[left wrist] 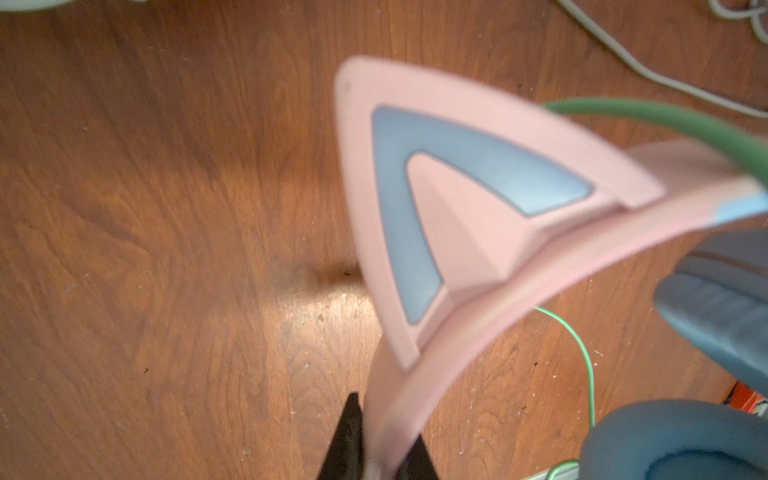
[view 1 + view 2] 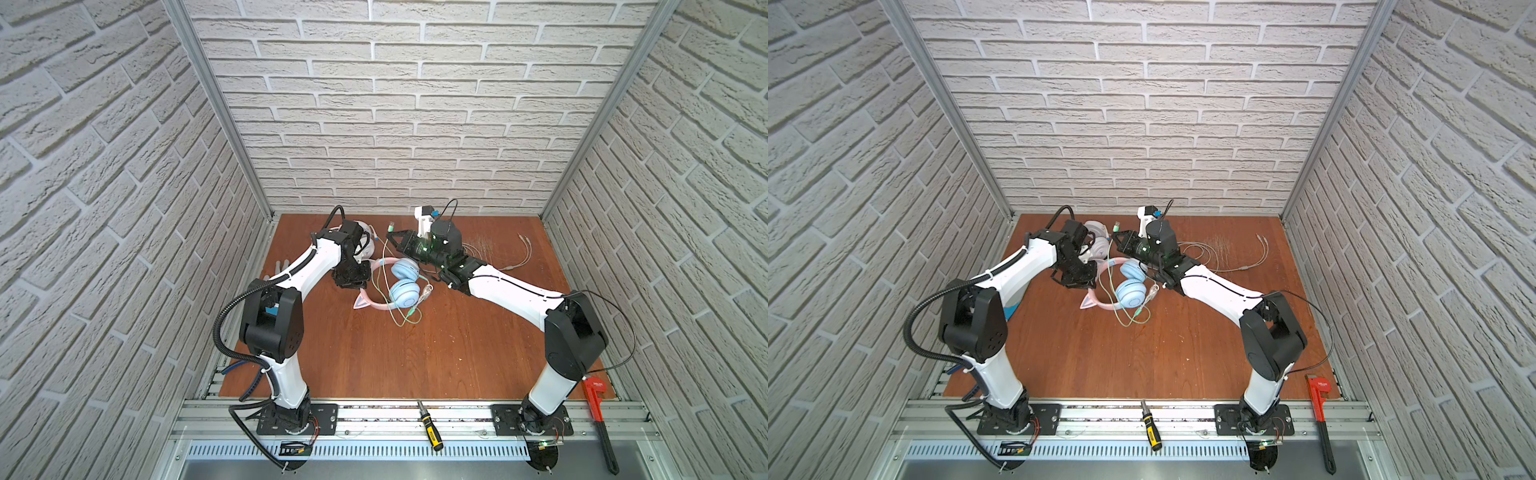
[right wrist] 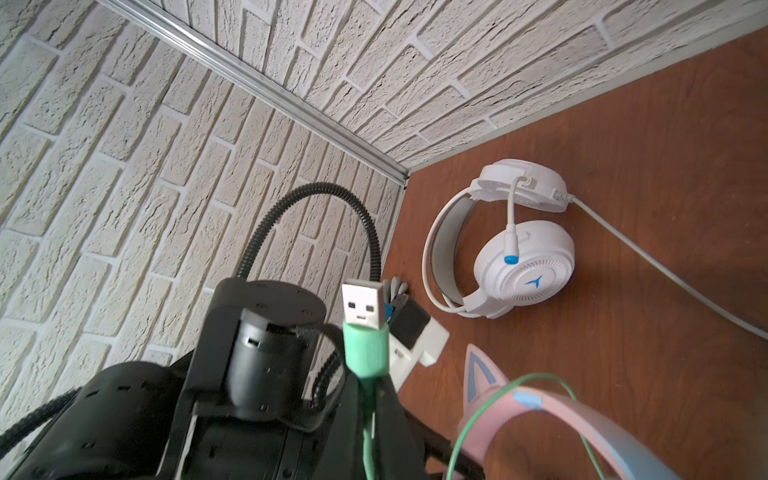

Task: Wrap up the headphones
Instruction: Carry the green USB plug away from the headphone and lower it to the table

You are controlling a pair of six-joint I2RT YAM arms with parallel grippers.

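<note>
Left gripper (image 1: 384, 419): I've got it pinching the pink band (image 1: 478, 316).
Right gripper (image 2: 391, 237): nipped on green cable (image 3: 368, 415), below plug (image 3: 362, 305).
Pink headphones (image 2: 405, 286): table (image 2: 415, 353) middle, nearer back edge.
White headphones (image 3: 523, 266): back-left corner.

The tabletop (image 2: 415, 353) showed scuffed wood grain with a faint sheen; the walls (image 2: 374, 124) were rough, matt brick relief. The cat-ear headphones (image 1: 478, 257) had a smooth matt plastic band and leatherette-like cushions (image 1: 681, 440); the white headphones (image 3: 523, 266) were glossy plastic. The USB plug (image 3: 361, 305) was bright metal, sleeved in matt green rubber.
</note>
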